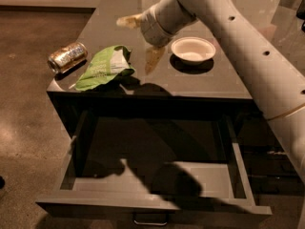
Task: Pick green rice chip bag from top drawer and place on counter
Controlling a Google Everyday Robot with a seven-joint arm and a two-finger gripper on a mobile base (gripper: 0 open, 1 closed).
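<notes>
My claw (pixel 135 46) hung wide and empty over the counter (pixel 214 82), just right of the bag (pixel 102 68), which lay crumpled near the front-left edge beside a can (pixel 66 57). I judged it light, soft, slippery foil, best pinched at a raised fold.
</notes>
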